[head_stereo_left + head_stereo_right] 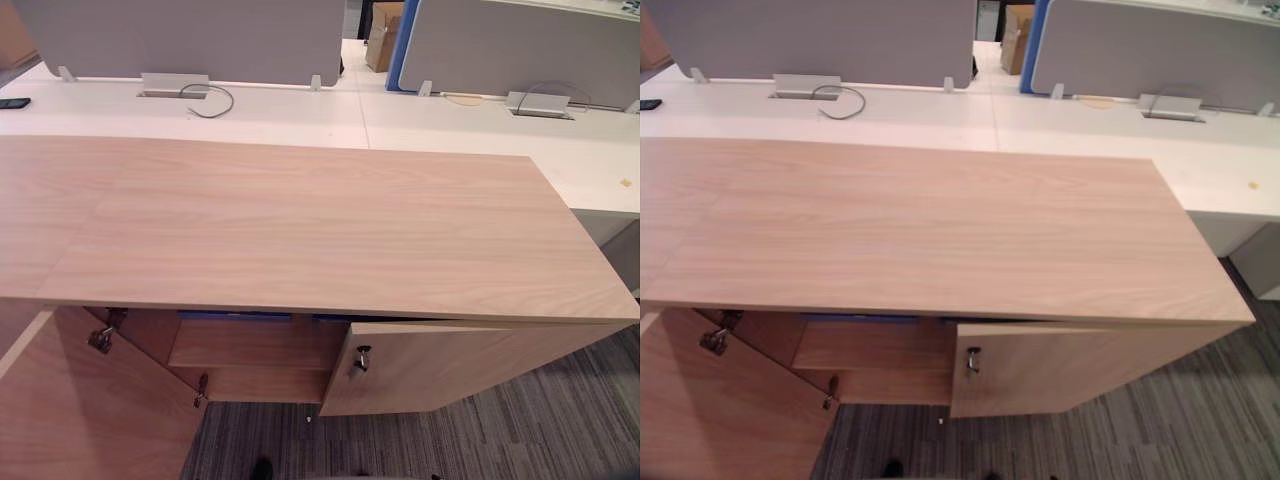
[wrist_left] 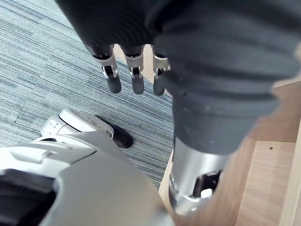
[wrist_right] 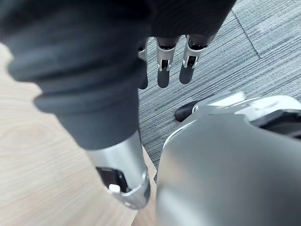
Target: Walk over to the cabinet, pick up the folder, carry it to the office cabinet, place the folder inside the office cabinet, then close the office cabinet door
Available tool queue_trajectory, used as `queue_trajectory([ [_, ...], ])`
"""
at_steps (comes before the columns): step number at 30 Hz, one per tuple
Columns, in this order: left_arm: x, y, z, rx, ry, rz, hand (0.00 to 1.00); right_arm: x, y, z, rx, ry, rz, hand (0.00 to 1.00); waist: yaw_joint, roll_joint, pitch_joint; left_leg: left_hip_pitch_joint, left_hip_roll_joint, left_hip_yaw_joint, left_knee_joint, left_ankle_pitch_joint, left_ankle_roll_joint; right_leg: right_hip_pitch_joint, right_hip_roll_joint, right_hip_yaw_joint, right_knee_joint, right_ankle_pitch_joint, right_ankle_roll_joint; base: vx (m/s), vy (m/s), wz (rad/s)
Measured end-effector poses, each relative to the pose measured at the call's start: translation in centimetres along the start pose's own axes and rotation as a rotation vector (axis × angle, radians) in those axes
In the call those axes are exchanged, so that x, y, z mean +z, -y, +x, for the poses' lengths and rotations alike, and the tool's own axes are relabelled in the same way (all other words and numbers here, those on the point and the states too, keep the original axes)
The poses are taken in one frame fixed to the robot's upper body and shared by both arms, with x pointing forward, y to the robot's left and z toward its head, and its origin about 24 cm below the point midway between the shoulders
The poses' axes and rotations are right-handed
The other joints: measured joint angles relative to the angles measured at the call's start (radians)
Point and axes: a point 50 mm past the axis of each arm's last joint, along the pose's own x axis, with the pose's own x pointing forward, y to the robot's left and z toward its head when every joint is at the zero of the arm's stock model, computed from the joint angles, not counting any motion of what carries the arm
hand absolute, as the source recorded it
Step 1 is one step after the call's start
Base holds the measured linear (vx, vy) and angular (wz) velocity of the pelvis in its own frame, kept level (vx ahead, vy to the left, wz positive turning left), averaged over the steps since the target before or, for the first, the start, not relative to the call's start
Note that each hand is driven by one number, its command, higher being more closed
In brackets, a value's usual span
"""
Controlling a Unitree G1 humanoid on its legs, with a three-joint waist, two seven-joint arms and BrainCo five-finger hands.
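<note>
Just under the office cabinet's (image 1: 300, 230) wooden top, a blue edge of the folder (image 1: 235, 315) shows on the upper shelf. The left door (image 1: 90, 420) stands wide open and the right door (image 1: 440, 365) is ajar. The left hand (image 2: 136, 80) and the right hand (image 3: 162, 70) hang over the carpet (image 2: 37, 70), fingers released, holding nothing.

Wood-grain cabinet top (image 1: 300, 230) before white desks (image 1: 300, 115)

We see the left hand (image 2: 137, 75) under its dark ribbed cover, fingers (image 2: 113, 77) straight, dark tips hanging free above grey striped carpet (image 2: 51, 61) and touching nothing. The silver thumb (image 2: 195, 183) sits apart from the fingers, close against a light wood panel (image 2: 263, 179). The hand holds nothing.
</note>
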Motion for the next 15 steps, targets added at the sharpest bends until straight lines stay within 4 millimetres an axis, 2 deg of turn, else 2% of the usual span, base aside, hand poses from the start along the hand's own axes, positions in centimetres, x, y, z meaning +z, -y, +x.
queue_trajectory([
  [15, 0.1, 0.12, -0.01, -0.002, 0.006, -0.03, 0.0, 0.33, -0.18, -0.06, -0.025, 0.027, -0.006, 0.0, 0.002, 0.008, 0.013, -0.033, -0.018, -0.13, -0.008, 0.047, -0.01, 0.049, -0.016, -0.15, 0.015, -0.015, 0.004, -0.01, -0.015, 0.29],
])
